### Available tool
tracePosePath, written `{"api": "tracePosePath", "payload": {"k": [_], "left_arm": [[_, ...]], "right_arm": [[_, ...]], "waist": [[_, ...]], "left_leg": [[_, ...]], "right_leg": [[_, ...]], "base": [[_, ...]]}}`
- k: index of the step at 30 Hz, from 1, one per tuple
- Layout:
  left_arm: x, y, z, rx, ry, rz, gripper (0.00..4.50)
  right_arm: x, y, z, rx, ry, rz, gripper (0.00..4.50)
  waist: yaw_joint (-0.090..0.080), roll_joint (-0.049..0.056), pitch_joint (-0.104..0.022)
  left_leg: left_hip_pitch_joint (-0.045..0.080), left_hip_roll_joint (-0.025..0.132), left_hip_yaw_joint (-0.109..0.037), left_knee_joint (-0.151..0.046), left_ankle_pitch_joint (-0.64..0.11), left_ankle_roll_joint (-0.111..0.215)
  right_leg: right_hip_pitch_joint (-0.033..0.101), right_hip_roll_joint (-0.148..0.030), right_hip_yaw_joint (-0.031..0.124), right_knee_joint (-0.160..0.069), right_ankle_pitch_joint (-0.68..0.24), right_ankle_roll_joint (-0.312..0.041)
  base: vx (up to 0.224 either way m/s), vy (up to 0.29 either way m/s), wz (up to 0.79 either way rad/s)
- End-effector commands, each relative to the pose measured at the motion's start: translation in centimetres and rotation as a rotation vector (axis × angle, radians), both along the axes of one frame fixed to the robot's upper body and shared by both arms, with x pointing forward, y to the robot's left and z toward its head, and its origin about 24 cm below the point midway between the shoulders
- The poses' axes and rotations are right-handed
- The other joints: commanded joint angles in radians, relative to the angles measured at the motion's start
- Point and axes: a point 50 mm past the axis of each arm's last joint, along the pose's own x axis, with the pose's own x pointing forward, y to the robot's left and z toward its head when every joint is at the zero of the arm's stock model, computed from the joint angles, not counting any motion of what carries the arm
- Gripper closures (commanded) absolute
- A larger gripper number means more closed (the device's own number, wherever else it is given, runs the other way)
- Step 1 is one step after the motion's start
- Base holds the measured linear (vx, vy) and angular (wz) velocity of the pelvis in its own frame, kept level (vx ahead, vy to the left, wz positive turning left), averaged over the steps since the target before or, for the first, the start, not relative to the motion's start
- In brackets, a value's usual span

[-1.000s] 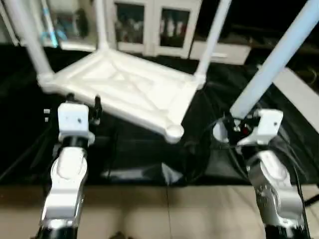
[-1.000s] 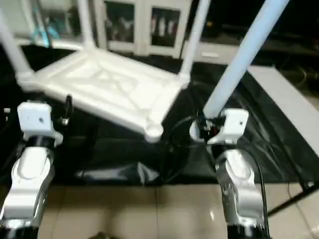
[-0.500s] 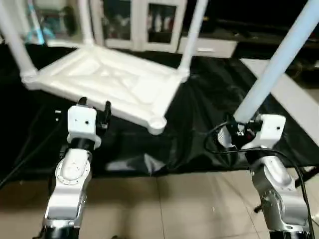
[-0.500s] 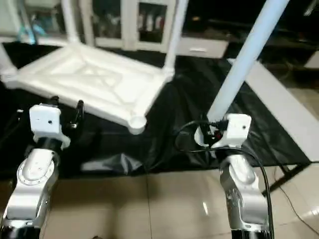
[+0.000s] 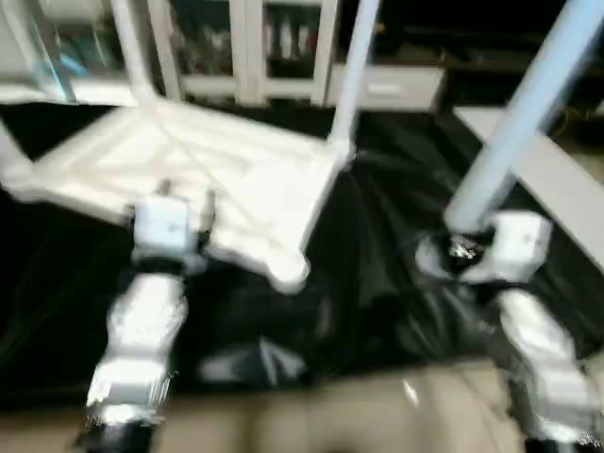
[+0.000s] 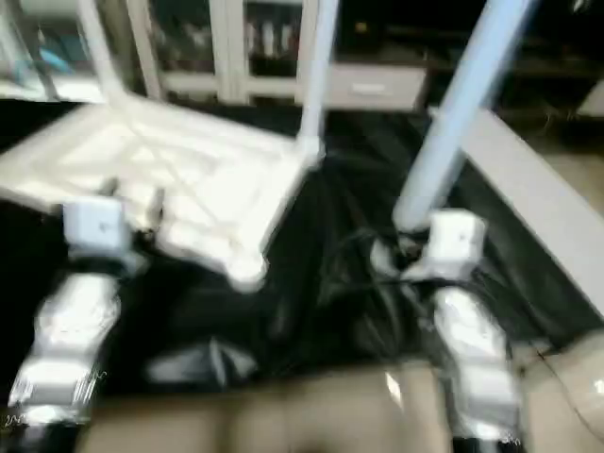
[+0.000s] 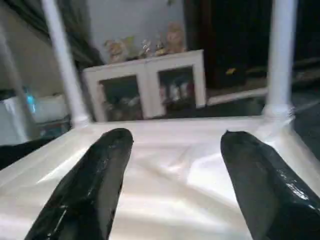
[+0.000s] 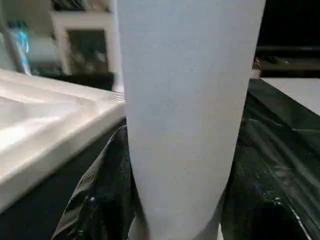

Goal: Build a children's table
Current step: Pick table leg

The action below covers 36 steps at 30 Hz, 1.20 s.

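From my head I see the tabletop lying upside down on a black sheet, with three legs standing up in its corners. The near corner socket has none. My left gripper hangs over the near edge. My right gripper grasps the fourth leg, which leans up to the right.

My left wrist shows my black fingers spread apart, holding nothing, with the ribbed underside behind them and a white cabinet far back.

My right wrist shows that leg up close, hiding most of the room, between my fingers.
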Motion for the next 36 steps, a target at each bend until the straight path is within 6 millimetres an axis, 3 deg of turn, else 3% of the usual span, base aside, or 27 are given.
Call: {"api": "tracePosePath", "payload": {"k": [1, 2, 3, 4, 5, 6, 7, 8, 9, 10, 11, 12, 13, 14, 15, 16, 17, 18, 19, 20, 21, 22, 23, 24, 26, 31, 36], "left_arm": [[-0.1, 1.3, 0.4, 0.02, -0.015, 0.043, 1.16], [-0.1, 1.3, 0.4, 0.019, -0.016, 0.045, 1.16], [-0.1, 1.3, 0.4, 0.019, -0.016, 0.046, 1.16], [-0.2, 1.4, 0.4, 0.018, -0.016, 0.05, 1.16], [-0.3, 1.5, 0.4, 0.018, -0.016, 0.058, 1.16], [-0.3, 1.6, 0.4, 0.018, -0.015, 0.064, 1.16], [-0.4, 1.7, 0.3, 0.018, -0.016, 0.069, 1.16], [-0.4, 1.7, 0.4, 0.018, -0.017, 0.07, 1.16], [-0.5, 1.7, 0.5, 0.008, -0.03, 0.06, 1.16], [-0.6, 1.7, 0.6, 0.002, -0.037, 0.053, 1.16], [-0.6, 1.6, 0.6, 0.004, -0.036, 0.037, 1.16], [-0.6, 1.5, 0.6, 0.0, -0.027, 0.012, 1.16], [-0.6, 1.5, 0.6, 0.0, -0.027, 0.012, 1.16], [-1.0, 0.8, 0.3, -0.008, -0.001, -0.134, 1.16], [-1.1, 0.6, 0.3, -0.014, 0.001, -0.173, 1.16], [-1.3, 0.3, 0.3, -0.02, 0.003, -0.217, 1.16], [-1.6, 0.0, 0.3, -0.028, 0.005, -0.268, 1.16], [-1.8, -0.4, -0.3, -0.022, 0.06, -0.347, 1.16], [-1.9, -0.5, -0.6, -0.012, 0.086, -0.389, 1.16], [-2.0, -0.6, -0.8, -0.006, 0.1, -0.416, 1.16], [-2.0, -0.8, -0.9, 0.0, 0.111, -0.458, 1.16], [-2.0, -0.8, -0.9, 0.002, 0.115, -0.472, 1.16], [-2.0, -1.0, -1.0, 0.002, 0.131, -0.529, 1.16], [-1.9, -1.0, -0.9, 0.009, 0.134, -0.558, 0.89], [-1.6, -1.2, -0.8, 0.038, 0.15, -0.652, 0.82], [-0.8, -1.9, -0.7, 0.103, 0.199, -0.836, 0.47], [-0.7, -2.5, -1.2, 0.148, 0.294, -1.0, 0.18]], "right_arm": [[0.5, 1.4, 1.3, 0.006, -0.055, 0.057, 2.62], [0.6, 1.5, 1.3, 0.005, -0.054, 0.064, 2.62], [0.6, 1.6, 1.3, 0.005, -0.053, 0.066, 2.62], [0.6, 1.7, 1.2, 0.006, -0.05, 0.075, 2.62], [0.6, 2.0, 1.1, 0.015, -0.043, 0.093, 2.62], [0.7, 2.1, 1.0, 0.021, -0.038, 0.106, 2.62], [0.6, 2.4, 1.0, 0.017, -0.036, 0.125, 2.62], [0.6, 2.4, 0.9, 0.042, -0.037, 0.124, 2.62], [0.6, 2.4, 0.9, 0.061, -0.034, 0.118, 2.62], [0.6, 2.3, 0.8, 0.063, -0.031, 0.115, 2.62], [0.6, 2.2, 0.8, 0.063, -0.031, 0.11, 2.62], [0.6, 2.2, 0.8, 0.064, -0.034, 0.104, 2.62], [0.6, 2.2, 0.8, 0.064, -0.034, 0.104, 2.62], [0.5, 1.9, 0.9, 0.081, -0.046, 0.079, 2.62], [0.4, 1.8, 0.9, 0.084, -0.048, 0.074, 2.62], [0.4, 1.8, 1.0, 0.088, -0.051, 0.069, 2.62], [0.3, 1.7, 1.0, 0.09, -0.054, 0.064, 2.62], [0.0, 1.4, 1.1, 0.108, -0.066, 0.053, 2.62], [-0.2, 1.3, 1.1, 0.129, -0.069, 0.054, 2.62], [-0.3, 1.3, 1.1, 0.143, -0.07, 0.055, 2.62], [-0.4, 1.2, 1.2, 0.159, -0.077, 0.061, 2.62], [-0.5, 1.2, 1.3, 0.164, -0.08, 0.063, 2.62], [-0.6, 1.2, 1.5, 0.186, -0.089, 0.08, 2.62], [-0.7, 1.2, 1.6, 0.191, -0.097, 0.094, 2.62], [-0.8, 1.0, 1.9, 0.188, -0.103, 0.136, 2.62], [-0.9, 0.8, 2.2, 0.141, -0.07, 0.283, 2.62], [-1.8, 1.4, 2.2, 0.094, -0.003, 0.504, 2.62]], "waist": [[0.05, -0.026, -0.043], [0.058, 0.014, -0.042], [0.051, 0.04, -0.038], [-0.001, 0.087, -0.048], [-0.017, 0.082, -0.072], [-0.012, 0.067, -0.075], [-0.008, 0.065, -0.076], [-0.003, 0.042, -0.071], [-0.014, 0.033, -0.064], [0.013, 0.005, -0.028], [0.015, -0.012, -0.027], [0.039, -0.064, -0.014], [0.057, -0.086, -0.028], [0.074, -0.059, -0.039], [0.08, -0.061, -0.051], [0.083, -0.056, -0.049], [0.084, -0.033, -0.046], [0.078, -0.009, -0.045], [0.057, 0.015, -0.046], [0.035, 0.018, -0.049], [0.028, 0.015, -0.042], [0.029, 0.008, -0.036], [0.031, 0.01, -0.026], [0.029, 0.007, -0.017], [0.023, 0.007, -0.012], [0.006, 0.017, -0.02], [0.005, 0.012, -0.03]], "left_leg": [[-0.082, 0.04, 0.031, -0.058, 0.104, -0.006], [-0.043, 0.066, 0.03, -0.142, 0.191, 0.031], [-0.007, 0.078, 0.014, -0.182, 0.208, 0.071], [0.153, 0.106, -0.136, -0.229, 0.108, 0.258], [0.21, 0.138, -0.234, -0.214, 0.158, 0.441], [0.214, 0.152, -0.261, -0.198, 0.236, 0.446], [0.202, 0.133, -0.254, -0.196, 0.26, 0.41], [0.169, 0.099, -0.224, -0.207, 0.294, 0.325], [0.167, 0.136, -0.14, -0.212, 0.309, 0.225], [0.098, 0.121, -0.078, -0.269, 0.273, 0.148], [0.091, 0.104, -0.052, -0.269, 0.231, 0.148], [0.083, 0.045, 0.075, -0.219, 0.005, 0.08], [0.109, 0.013, 0.077, -0.131, -0.038, 0.014], [0.086, 0.037, 0.015, -0.104, 0.015, -0.094], [0.065, 0.052, -0.004, -0.118, 0.113, -0.138], [0.046, 0.057, -0.01, -0.116, 0.266, -0.183], [0.037, 0.088, -0.018, -0.147, 0.304, -0.214], [0.038, 0.105, -0.014, -0.18, 0.341, -0.232], [0.095, 0.14, -0.005, -0.196, 0.454, -0.249], [0.129, 0.138, -0.001, -0.194, 0.564, -0.25], [0.115, 0.133, 0.006, -0.201, 0.517, -0.244], [0.097, 0.127, 0.015, -0.206, 0.325, -0.222], [0.085, 0.129, 0.02, -0.217, 0.111, -0.207], [0.081, 0.137, 0.021, -0.229, -0.073, -0.202], [0.093, 0.142, 0.026, -0.237, -0.204, -0.193], [0.081, 0.152, 0.04, -0.24, -0.18, -0.185], [0.068, 0.155, 0.047, -0.233, -0.056, -0.155]], "right_leg": [[0.128, -0.148, -0.015, -0.138, 0.462, 0.224], [0.141, -0.11, -0.08, -0.159, 0.374, 0.216], [0.141, -0.076, -0.117, -0.157, 0.281, 0.21], [0.022, 0.072, -0.146, 0.032, -0.029, 0.136], [-0.095, 0.09, -0.068, 0.152, -0.233, 0.046], [-0.17, 0.062, -0.011, 0.184, -0.199, 0.029], [-0.183, 0.065, 0.005, 0.2, -0.155, 0.042], [-0.202, 0.074, 0.032, 0.213, -0.025, 0.065], [-0.23, 0.052, 0.04, 0.198, 0.081, 0.058], [-0.213, 0.036, 0.047, 0.162, 0.239, 0.014], [-0.199, 0.027, 0.06, 0.1, 0.308, -0.013], [-0.175, -0.039, 0.147, -0.067, 0.22, -0.027], [-0.161, -0.098, 0.219, -0.117, 0.02, -0.018], [-0.093, -0.185, 0.272, -0.098, -0.043, -0.149], [-0.061, -0.177, 0.256, -0.059, 0.147, -0.197], [-0.061, -0.14, 0.226, -0.027, 0.584, -0.265], [-0.069, -0.103, 0.191, -0.015, 0.749, -0.318], [-0.084, -0.065, 0.161, 0.001, 0.729, -0.32], [-0.16, 0.007, 0.095, 0.015, 0.53, -0.289], [-0.192, 0.013, 0.071, 0.017, 0.37, -0.253], [-0.179, 0.002, 0.073, 0.006, 0.312, -0.241], [-0.157, -0.029, 0.091, -0.016, 0.207, -0.237], [-0.146, -0.054, 0.108, -0.038, 0.079, -0.246], [-0.144, -0.067, 0.118, -0.056, -0.084, -0.242], [-0.155, -0.073, 0.122, -0.072, -0.252, -0.223], [-0.15, -0.073, 0.119, -0.071, -0.242, -0.209], [-0.134, -0.078, 0.119, -0.061, -0.102, -0.265]], "base": [[0.228, -0.033, 0.46], [0.228, -0.033, 0.46], [0.276, 0.027, 0.58], [0.299, 0.019, 0.35], [0.299, 0.019, 0.35], [0.275, -0.031, 0.41], [0.24, -0.002, 0.67], [0.24, -0.002, 0.67], [0.221, 0.013, 0.52], [0.185, -0.002, 0.34], [0.185, -0.002, 0.34], [0.201, -0.027, 0.48], [0.228, -0.064, 0.48], [0.228, -0.064, 0.48], [0.179, -0.051, 0.07], [0.131, -0.002, -0.02], [0.131, -0.002, -0.02], [0.0, 0.0, 0.0], [0.032, 0.063, 0.21], [0.032, 0.063, 0.21], [0.028, 0.064, 0.19], [0.0, 0.0, 0.0], [0.0, 0.0, 0.0], [0.0, 0.0, 0.0], [0.0, 0.0, 0.0], [0.0, 0.0, 0.0], [0.0, 0.0, 0.0]]}}
